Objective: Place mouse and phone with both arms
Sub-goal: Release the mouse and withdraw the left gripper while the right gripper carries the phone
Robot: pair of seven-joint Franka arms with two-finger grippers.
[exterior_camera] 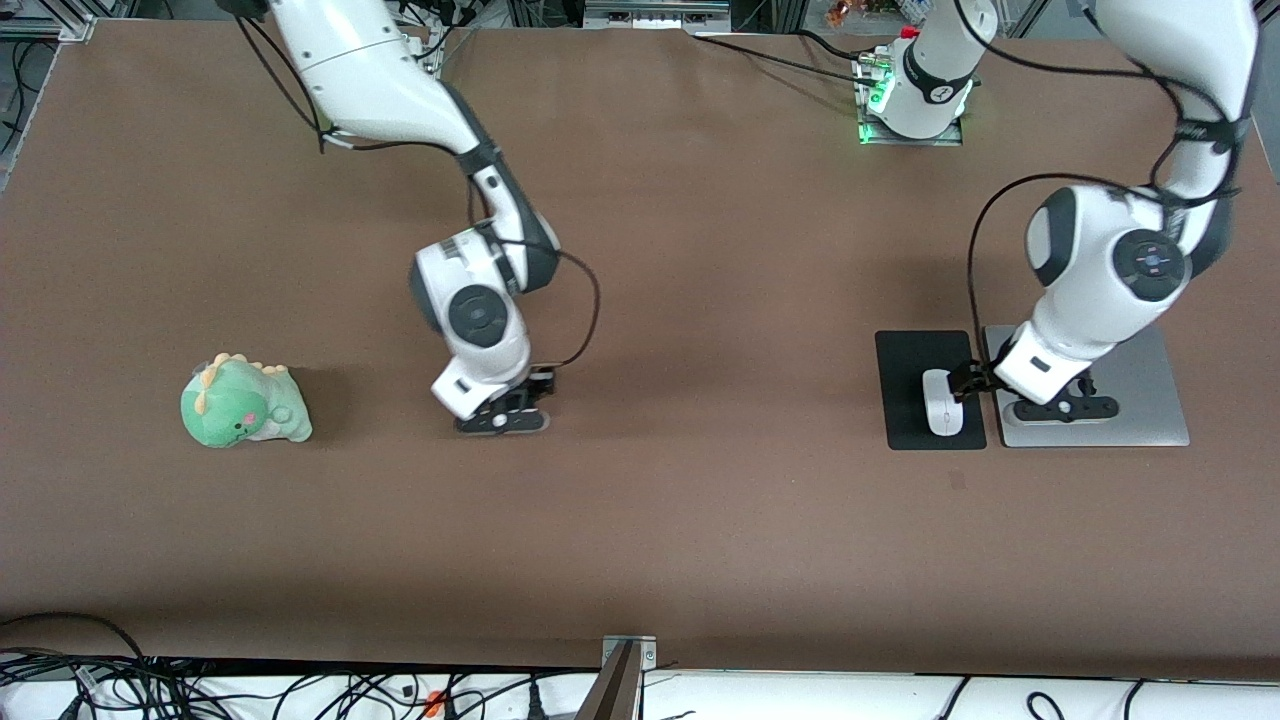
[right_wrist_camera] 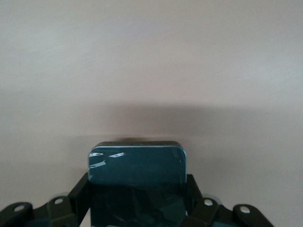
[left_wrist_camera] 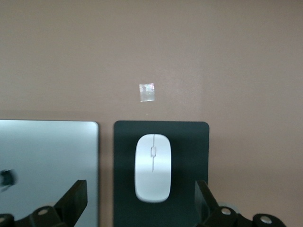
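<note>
We had the right gripper [right_wrist_camera: 137,208] clamped on the phone [right_wrist_camera: 137,165] mid-bench, so lift straight; left gripper [left_wrist_camera: 142,208] wide over the mouse [left_wrist_camera: 153,168].

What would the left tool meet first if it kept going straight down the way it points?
Probably the flat black rectangular pad around the glossy white oval mouse: the left tool hangs open, straddling it; height unclear.

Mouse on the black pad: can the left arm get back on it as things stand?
Probably yes. The left pincer is open right by the mouse, which lies free on the black pad, nothing on top of it. The right pincer is shut on the phone, well toward the other end of the table.
</note>
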